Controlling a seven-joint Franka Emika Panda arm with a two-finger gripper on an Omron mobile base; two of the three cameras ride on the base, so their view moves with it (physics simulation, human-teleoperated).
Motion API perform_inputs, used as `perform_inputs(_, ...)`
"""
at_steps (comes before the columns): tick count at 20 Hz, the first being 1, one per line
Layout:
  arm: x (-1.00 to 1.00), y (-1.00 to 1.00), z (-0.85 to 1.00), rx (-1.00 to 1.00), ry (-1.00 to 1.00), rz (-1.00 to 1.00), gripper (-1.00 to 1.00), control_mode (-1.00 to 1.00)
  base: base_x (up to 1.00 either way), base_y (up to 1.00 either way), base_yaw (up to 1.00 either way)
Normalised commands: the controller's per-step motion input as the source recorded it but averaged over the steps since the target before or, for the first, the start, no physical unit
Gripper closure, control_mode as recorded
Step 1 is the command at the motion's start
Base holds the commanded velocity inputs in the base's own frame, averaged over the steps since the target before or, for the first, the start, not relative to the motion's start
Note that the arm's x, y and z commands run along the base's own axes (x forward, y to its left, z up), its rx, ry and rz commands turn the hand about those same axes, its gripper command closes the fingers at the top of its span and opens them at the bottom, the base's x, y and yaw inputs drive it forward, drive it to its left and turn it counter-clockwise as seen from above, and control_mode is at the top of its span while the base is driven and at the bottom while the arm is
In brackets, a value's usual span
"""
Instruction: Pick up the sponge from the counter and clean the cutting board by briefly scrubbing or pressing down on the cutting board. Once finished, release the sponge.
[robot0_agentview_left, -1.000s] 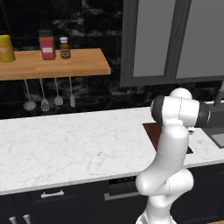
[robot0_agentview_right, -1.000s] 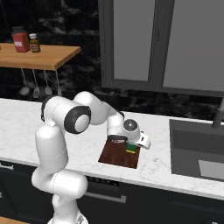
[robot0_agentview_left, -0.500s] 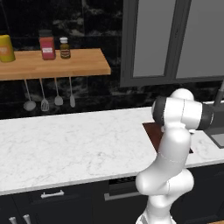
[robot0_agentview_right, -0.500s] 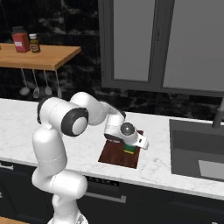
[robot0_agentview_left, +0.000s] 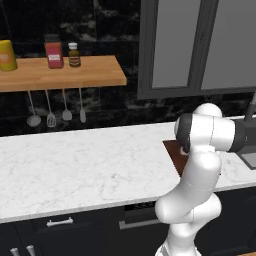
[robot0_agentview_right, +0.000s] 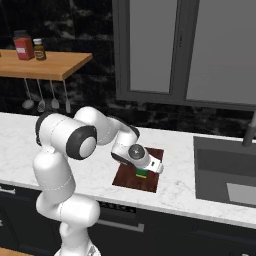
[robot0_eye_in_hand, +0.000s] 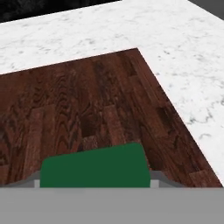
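Observation:
The dark reddish-brown cutting board (robot0_agentview_right: 129, 178) lies on the white marble counter (robot0_agentview_right: 25, 142), just left of the sink. My gripper (robot0_agentview_right: 142, 170) points down over the board's middle, shut on the sponge (robot0_agentview_right: 142, 173), whose green and yellow layers show below the hand and appear to rest on the wood. In the hand view the sponge's green top (robot0_eye_in_hand: 94, 168) sits between my fingertips (robot0_eye_in_hand: 154, 178), with the cutting board (robot0_eye_in_hand: 87, 105) spreading out beyond it. From the left base view my own arm hides all but a corner of the cutting board (robot0_agentview_left: 173, 149).
A sink (robot0_agentview_right: 225, 172) with a faucet (robot0_agentview_right: 248, 131) sits right of the board. A wooden wall shelf (robot0_agentview_left: 60, 72) carries jars, and utensils (robot0_agentview_left: 50, 107) hang under it. Dark upper cabinets (robot0_agentview_right: 170, 47) hang above the counter. Bare counter (robot0_agentview_left: 75, 165) stretches left.
The hand with the sponge has shifted slightly left and down across the board. The upper arm has swung a little with it.

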Motion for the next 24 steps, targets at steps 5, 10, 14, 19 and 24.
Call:
perform_inputs(5,0.01,0.22,-0.55,0.0,0.0,0.0,1.0,-1.0,0.0,0.0,0.0)
perform_inputs(10,-0.15,0.25,-0.04,0.0,-0.04,-0.02,1.0,-1.0,0.0,0.0,0.0)
perform_inputs(14,-0.2,0.4,0.18,0.0,0.0,-0.01,1.0,-1.0,0.0,0.0,0.0)
perform_inputs(19,0.02,0.12,0.09,0.0,0.0,-0.04,1.0,-1.0,0.0,0.0,0.0)
perform_inputs(24,0.12,0.0,-0.15,0.0,0.0,-0.05,1.0,-1.0,0.0,0.0,0.0)
